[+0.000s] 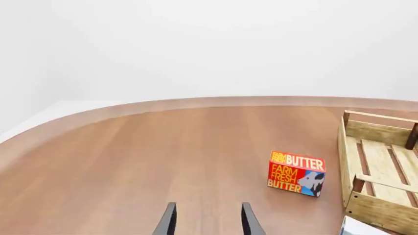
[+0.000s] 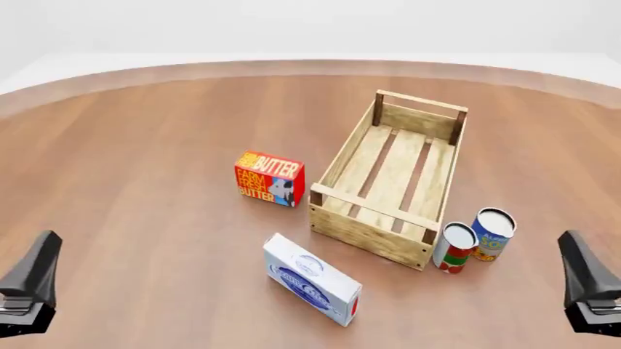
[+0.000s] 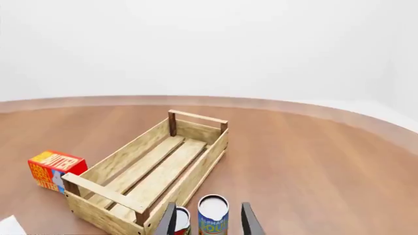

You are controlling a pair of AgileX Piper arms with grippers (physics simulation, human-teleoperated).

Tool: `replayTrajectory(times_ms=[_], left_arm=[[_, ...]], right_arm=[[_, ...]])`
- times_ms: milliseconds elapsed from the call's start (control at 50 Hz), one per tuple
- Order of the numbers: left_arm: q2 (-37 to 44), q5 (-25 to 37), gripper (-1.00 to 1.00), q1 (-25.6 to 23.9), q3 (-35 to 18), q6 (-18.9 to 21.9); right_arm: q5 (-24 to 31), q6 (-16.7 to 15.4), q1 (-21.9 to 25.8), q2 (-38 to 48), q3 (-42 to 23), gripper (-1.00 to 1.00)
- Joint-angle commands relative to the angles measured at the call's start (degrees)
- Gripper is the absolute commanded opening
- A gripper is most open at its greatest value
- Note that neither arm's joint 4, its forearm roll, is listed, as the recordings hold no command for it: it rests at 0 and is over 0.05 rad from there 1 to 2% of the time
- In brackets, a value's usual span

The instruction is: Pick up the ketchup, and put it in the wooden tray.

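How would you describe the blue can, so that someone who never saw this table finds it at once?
Find the long wooden tray mid-table. Two cans stand just outside its near right corner. The blue can is the one farther from the tray, with a blue-and-yellow label; its neighbour is a red-and-white can.

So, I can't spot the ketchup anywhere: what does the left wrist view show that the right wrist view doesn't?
Only the left wrist view: the left gripper, open over bare table.
Only the right wrist view: the right gripper, open, the red-and-white can and the blue can just past it, and the wooden tray end to end.
Both: the butter box, the wooden tray, a corner of the white box.
The ketchup, the red-and-white can, shows only in the right.
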Motion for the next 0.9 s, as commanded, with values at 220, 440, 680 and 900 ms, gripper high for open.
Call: replayTrajectory(times_ms=[220, 440, 680, 900], left_arm=[[0.29, -0.08, 1.0, -0.02, -0.17, 0.01], [0.29, -0.08, 1.0, -0.01, -0.17, 0.01], [0.29, -0.08, 1.0, -0.01, -0.17, 0.0], [0.3, -0.07, 1.0, 0.0, -0.17, 0.01]], right_arm=[[-12.6, -1.79, 4.52, 25.43, -4.45, 1.0], [-12.21, -2.39, 13.56, 39.52, -10.47, 1.0], [-6.39, -4.43, 21.39, 44.08, -15.16, 1.0], [-8.67, -4.34, 32.21, 51.21, -19.46, 1.0]])
